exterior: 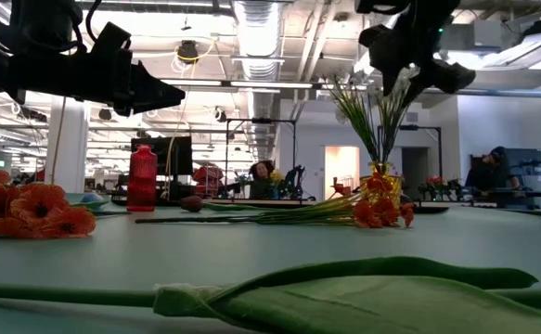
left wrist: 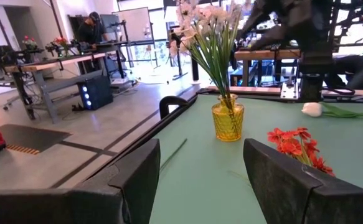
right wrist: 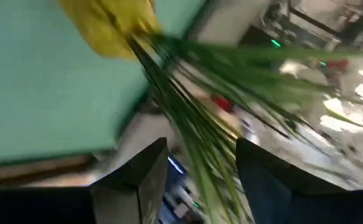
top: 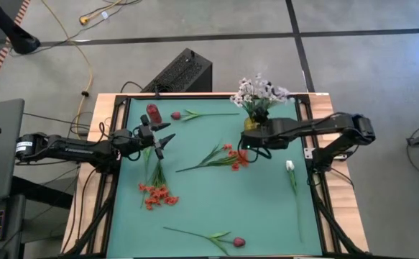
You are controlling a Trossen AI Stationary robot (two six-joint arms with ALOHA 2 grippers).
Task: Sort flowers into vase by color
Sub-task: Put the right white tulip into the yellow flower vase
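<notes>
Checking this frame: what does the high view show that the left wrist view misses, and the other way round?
Only the high view: the red vase, two dark pink buds, a second orange-red cluster below the left gripper, and the right gripper beside the yellow vase.

Only the left wrist view: the room beyond, with a person at a bench.

Both: the yellow vase holding white blossoms, the white bud, and the central orange-red cluster.

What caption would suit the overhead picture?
Right gripper open beside the yellow vase of white flowers; left gripper waits open.
</notes>
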